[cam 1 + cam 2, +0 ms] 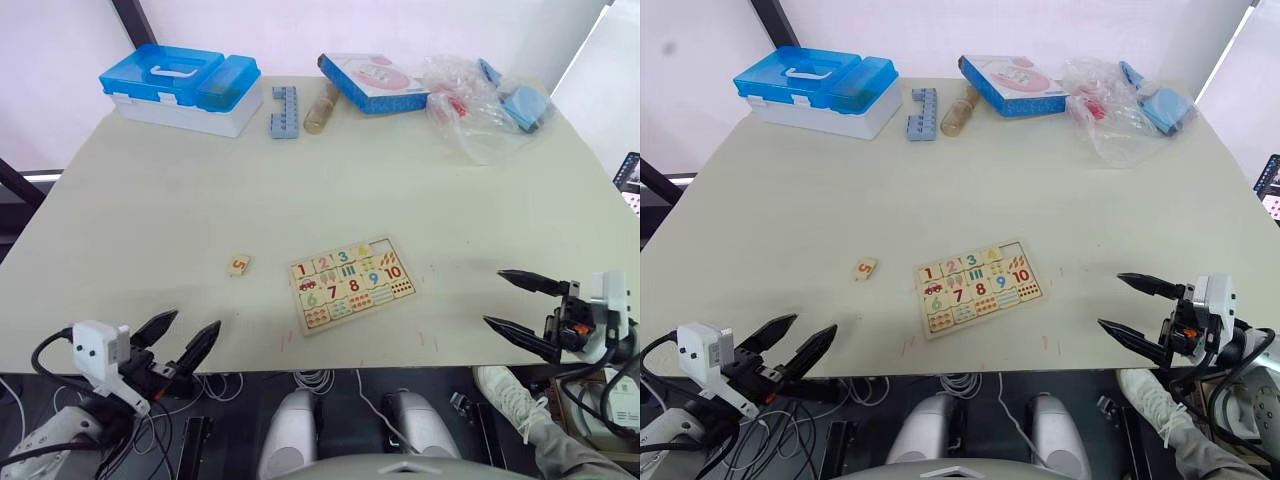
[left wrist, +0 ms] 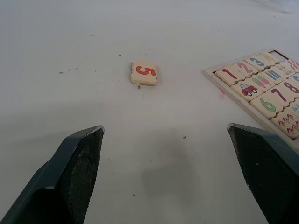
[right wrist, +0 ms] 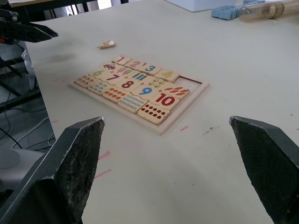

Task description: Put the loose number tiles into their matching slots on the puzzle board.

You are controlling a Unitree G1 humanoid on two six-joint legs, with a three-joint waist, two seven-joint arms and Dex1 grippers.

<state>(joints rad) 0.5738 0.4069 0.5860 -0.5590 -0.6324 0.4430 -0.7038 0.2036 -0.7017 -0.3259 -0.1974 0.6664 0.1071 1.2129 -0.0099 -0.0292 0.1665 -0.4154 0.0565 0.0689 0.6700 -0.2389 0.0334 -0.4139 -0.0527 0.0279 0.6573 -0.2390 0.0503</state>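
The pale wooden puzzle board (image 1: 351,283) lies near the table's front, middle. Tiles 1, 2, 3 and 4 sit in its top row; the slot (image 3: 190,83) at that row's right end is bare. One loose tile with a red 5 (image 1: 239,265) lies on the table left of the board, also seen as tile 5 (image 2: 144,73). My left gripper (image 1: 179,341) hangs open at the front left edge, below and left of the tile. My right gripper (image 1: 527,309) stands open at the front right, well right of the board. Both hold nothing.
Along the far edge stand a blue-lidded white box (image 1: 183,88), a grey-blue brick strip (image 1: 285,111), a tube (image 1: 322,107), a blue-edged box with a pink picture (image 1: 374,82) and a clear plastic bag (image 1: 487,112). Wide bare tabletop (image 1: 330,190) lies between them and the board.
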